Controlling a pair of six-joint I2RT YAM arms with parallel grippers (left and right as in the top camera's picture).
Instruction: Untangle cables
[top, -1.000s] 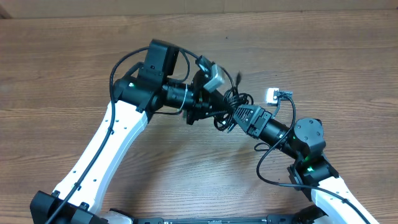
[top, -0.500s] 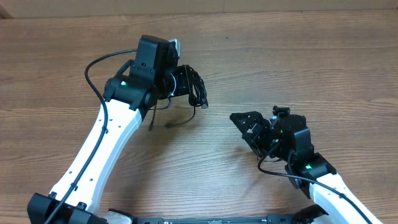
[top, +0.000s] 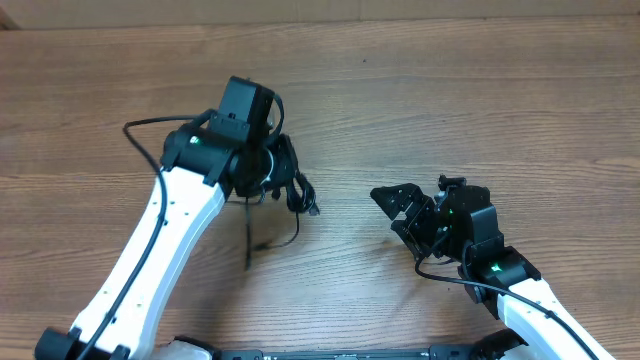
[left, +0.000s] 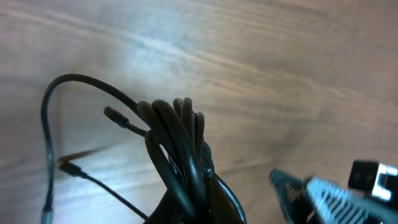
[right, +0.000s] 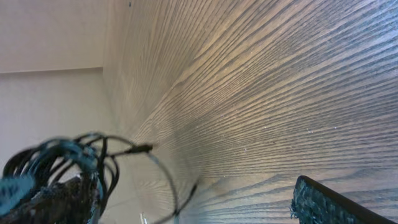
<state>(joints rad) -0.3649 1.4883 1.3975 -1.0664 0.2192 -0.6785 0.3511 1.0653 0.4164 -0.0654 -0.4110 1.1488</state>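
The cables (top: 296, 186) form a black bundle hanging from my left gripper (top: 283, 170), which is shut on them well above the wooden table. Loose cable ends trail down to the table (top: 249, 243). In the left wrist view the looped cables (left: 177, 134) rise out of my left gripper (left: 208, 208), and a thin strand with a small plug (left: 112, 112) curves off to the left. My right gripper (top: 393, 212) stands open and apart from the bundle, to its right, holding nothing. The right wrist view shows the cables (right: 84, 155) at far left and one of its fingers (right: 336, 204) at lower right.
The bare wooden table (top: 480, 90) runs in all directions around both arms. My right arm's own thicker black wire (top: 435, 280) loops beside its wrist. My left arm's wire (top: 140, 135) arcs out to the left.
My right gripper opened, let go of the bundle and moved lower. My left gripper carried the cables to the left, away from the right gripper.
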